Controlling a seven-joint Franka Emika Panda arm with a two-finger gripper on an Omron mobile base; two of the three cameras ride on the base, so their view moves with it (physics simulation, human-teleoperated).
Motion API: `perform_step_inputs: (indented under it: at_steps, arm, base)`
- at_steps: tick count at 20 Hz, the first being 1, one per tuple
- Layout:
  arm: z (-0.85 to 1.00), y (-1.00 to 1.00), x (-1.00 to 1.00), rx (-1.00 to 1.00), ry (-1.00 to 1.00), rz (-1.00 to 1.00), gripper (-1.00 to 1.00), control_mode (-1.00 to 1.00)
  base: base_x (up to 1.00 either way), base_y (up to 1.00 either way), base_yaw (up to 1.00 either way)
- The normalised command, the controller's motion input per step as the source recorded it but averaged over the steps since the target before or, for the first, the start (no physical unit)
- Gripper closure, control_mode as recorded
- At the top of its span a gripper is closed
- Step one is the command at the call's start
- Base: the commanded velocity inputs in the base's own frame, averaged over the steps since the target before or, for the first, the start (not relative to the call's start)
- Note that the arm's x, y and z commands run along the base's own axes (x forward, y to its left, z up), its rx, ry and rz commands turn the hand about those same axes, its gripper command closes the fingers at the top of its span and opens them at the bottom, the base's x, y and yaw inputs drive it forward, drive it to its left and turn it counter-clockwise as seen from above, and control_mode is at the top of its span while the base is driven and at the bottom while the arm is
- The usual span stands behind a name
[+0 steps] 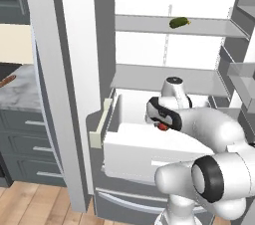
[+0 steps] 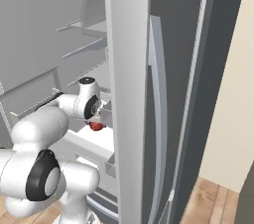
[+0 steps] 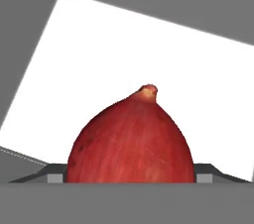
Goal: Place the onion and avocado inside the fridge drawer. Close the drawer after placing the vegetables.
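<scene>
One onion [image 3: 130, 141] sits between the jaws above the open drawer [image 1: 144, 152].
Gripper [image 1: 163, 125] is clamped on the red bulb, its pointed tip facing the drawer's white floor. Well above the drawer, an avocado [image 1: 179, 22] lies on the fridge's upper shelf [image 1: 149, 24].

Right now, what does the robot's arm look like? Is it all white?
Mostly white. The arm is made of smooth, rounded, puffy-looking sections, with black rings and round dark caps at the joints. The gripper end is dark, with small dark and grey finger tips. No cables or markings show.
</scene>
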Motion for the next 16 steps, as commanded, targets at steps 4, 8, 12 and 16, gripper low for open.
perform_step_inputs:
  at_steps: [4,8,12,16]
  arm:
    - [-0.65,0.00,0.16,0.00,0.10,0.00,1.00,-1.00]
    - [-0.61,0.00,0.04,0.00,0.08,0.00,1.00,-1.00]
    - [-0.57,0.00,0.00,0.00,0.01,0.00,1.00,-1.00]
    - [-0.50,0.00,-0.05,0.00,0.00,0.00,1.00,-1.00]
  base:
    - [0.00,0.00,0.00]
    - [0.00,0.00,0.00]
    - [0.00,0.00,0.00]
    - [0.00,0.00,0.00]
